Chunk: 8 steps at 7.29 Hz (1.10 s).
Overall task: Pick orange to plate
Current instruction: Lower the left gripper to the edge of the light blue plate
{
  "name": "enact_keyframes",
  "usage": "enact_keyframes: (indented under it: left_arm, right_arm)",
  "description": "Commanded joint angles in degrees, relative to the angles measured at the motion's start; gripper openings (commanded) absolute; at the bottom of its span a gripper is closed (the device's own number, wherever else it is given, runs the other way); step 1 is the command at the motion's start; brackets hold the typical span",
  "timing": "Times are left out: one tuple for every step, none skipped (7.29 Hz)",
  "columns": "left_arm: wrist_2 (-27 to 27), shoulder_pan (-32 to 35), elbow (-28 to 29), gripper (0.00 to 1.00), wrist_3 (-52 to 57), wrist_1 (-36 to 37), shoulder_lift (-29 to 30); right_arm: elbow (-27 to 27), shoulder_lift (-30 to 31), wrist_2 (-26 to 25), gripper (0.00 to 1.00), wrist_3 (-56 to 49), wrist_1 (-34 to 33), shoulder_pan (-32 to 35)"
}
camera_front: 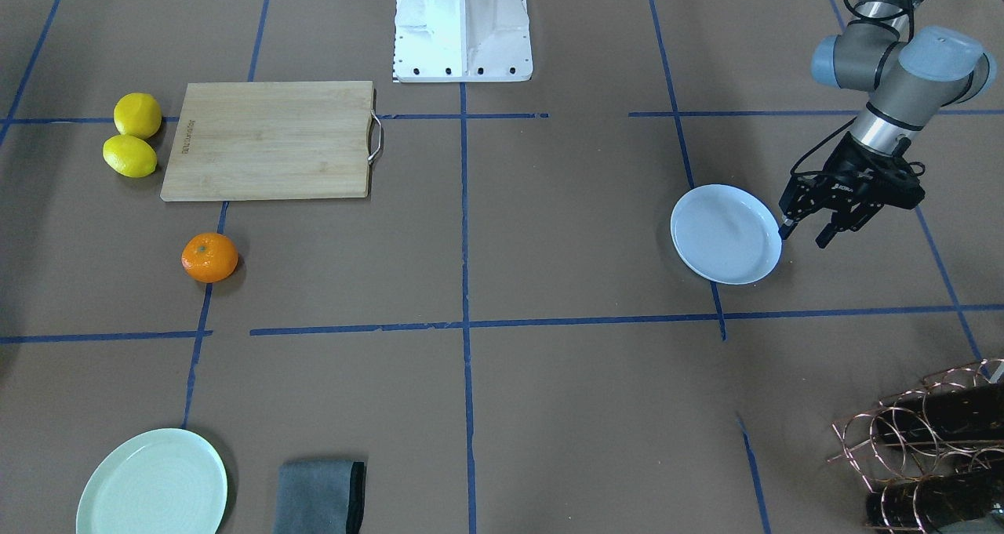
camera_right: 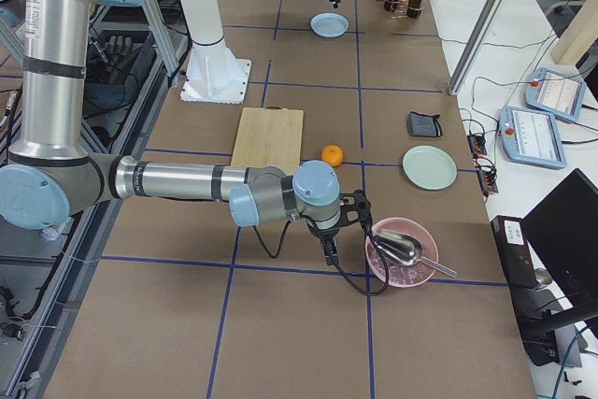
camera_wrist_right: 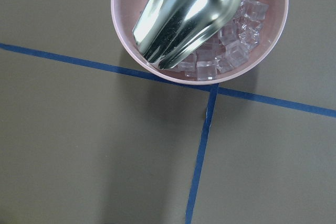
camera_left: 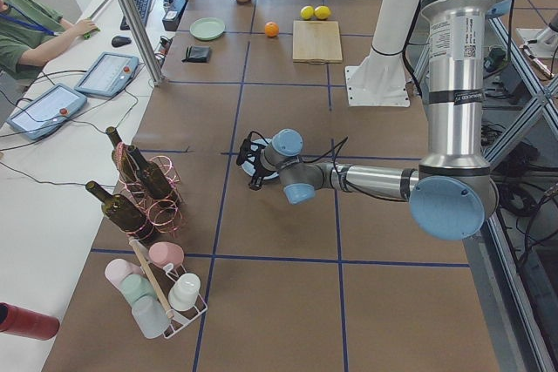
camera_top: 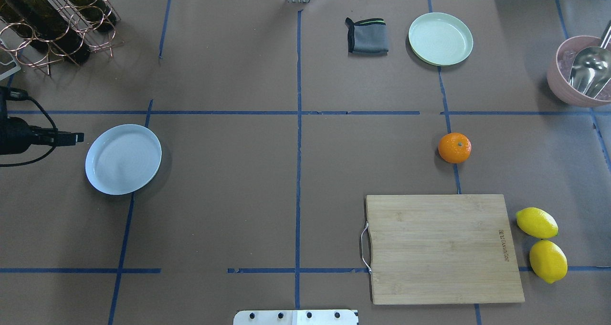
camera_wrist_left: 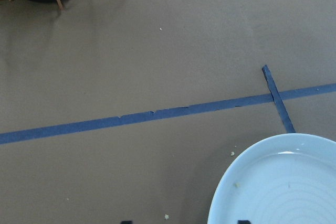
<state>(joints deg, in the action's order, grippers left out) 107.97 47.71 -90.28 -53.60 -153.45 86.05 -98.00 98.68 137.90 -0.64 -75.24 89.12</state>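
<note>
The orange [camera_top: 454, 148] lies on the brown table beyond the cutting board, also visible in the front view [camera_front: 209, 257]; nothing touches it. The pale bluish-white plate [camera_top: 123, 159] rests empty on the robot's left side [camera_front: 725, 234]. My left gripper [camera_front: 803, 236] hangs open just outside the plate's rim, nothing between its fingers; its wrist view shows the plate's edge [camera_wrist_left: 278, 182]. My right gripper [camera_right: 329, 251] shows only in the right side view, low by the pink bowl and apart from the orange [camera_right: 333, 154]; it is open.
A wooden cutting board [camera_top: 441, 248] lies near the robot's right, two lemons [camera_top: 537, 222] beside it. A mint-green plate [camera_top: 440, 38] and grey cloth [camera_top: 366, 36] sit at the far edge. A pink bowl [camera_top: 561, 84] holds ice and a metal scoop. A wine rack [camera_top: 52, 24] stands far left.
</note>
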Motion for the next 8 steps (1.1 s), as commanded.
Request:
enact_keyframes:
  left_arm:
    - [-2.5,-2.7,0.2,0.58,-2.7,0.0,0.0]
    - [-2.6,-3.2,0.5,0.53,-3.0,0.0,0.0]
    - [-2.9,-3.3,0.5,0.48,-3.0,0.0,0.0]
    - [-2.9,-3.3,0.5,0.44,-3.1,0.0,0.0]
    - [-3.0,-3.7,0.6,0.44,-3.1,0.0,0.0]
    - [-3.0,-3.8,0.6,0.42,-3.1,0.0,0.1]
    - [-3.0,-3.8,0.6,0.39,-3.1,0.0,0.1]
    - [-3.0,-4.0,0.6,0.34,-3.1,0.1,0.1]
  right_arm:
    - [0.0,-0.1,0.0,1.00,0.0,0.0,0.0]
    - [0.1,-0.1,0.0,1.00,0.0,0.0,-0.1]
    - [0.2,-0.1,-0.1,1.00,0.0,0.0,0.0]
    - [0.2,-0.1,0.0,1.00,0.0,0.0,0.0]
    - [0.3,-0.1,-0.1,1.00,0.0,0.0,0.0]
    - [0.3,-0.1,-0.1,1.00,0.0,0.0,0.0]
    - [0.3,-0.1,-0.1,1.00,0.0,0.0,-0.1]
    - [0.4,-0.1,-0.1,1.00,0.0,0.0,0.0]
